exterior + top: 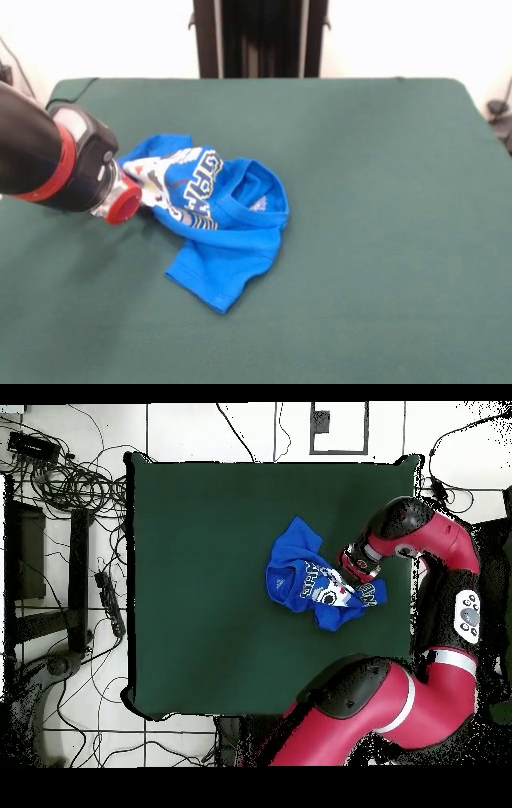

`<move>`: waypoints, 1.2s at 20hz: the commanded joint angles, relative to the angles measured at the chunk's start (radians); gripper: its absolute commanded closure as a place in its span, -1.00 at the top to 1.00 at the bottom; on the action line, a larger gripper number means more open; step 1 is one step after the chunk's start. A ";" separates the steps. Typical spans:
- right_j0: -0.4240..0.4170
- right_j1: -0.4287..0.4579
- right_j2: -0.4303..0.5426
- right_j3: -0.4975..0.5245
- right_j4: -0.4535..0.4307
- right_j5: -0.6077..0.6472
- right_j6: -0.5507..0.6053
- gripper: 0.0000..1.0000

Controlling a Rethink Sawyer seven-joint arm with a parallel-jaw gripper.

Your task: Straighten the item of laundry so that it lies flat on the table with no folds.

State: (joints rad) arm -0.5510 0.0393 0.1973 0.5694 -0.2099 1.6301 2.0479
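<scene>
1. Claw (128, 202): its red-ringed tip is down at the edge of the T-shirt (216, 232). You cannot tell whether it is open, closed or pinching cloth, because the arm's end hides the tips in both views.
2. The T-shirt lies crumpled on the green tabletop (360, 240), with its bunched print side right at the claw. In the front view the collar and one sleeve or hem flap trail away from the claw, toward the tabletop's middle.
3. Folds: the body is doubled over itself, the lettering is creased, and a corner is tucked under beside the claw.
4. Step in hand, as judged: catch the edge nearest the claw and draw it outward.
5. To do it well, grip a single layer at the hem, not the whole bundle.
6. Pull low and slowly, away from the collar, so the cloth slides flat rather than lifting.
7. Risk: if the whole shirt drags along, nothing unfolds.
</scene>
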 commanded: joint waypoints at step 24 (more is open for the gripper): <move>0.005 -0.009 0.150 -0.052 -0.060 0.434 -0.322 1.00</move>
State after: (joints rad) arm -0.5667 0.0018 0.2203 0.5049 -0.2245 2.1857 2.0471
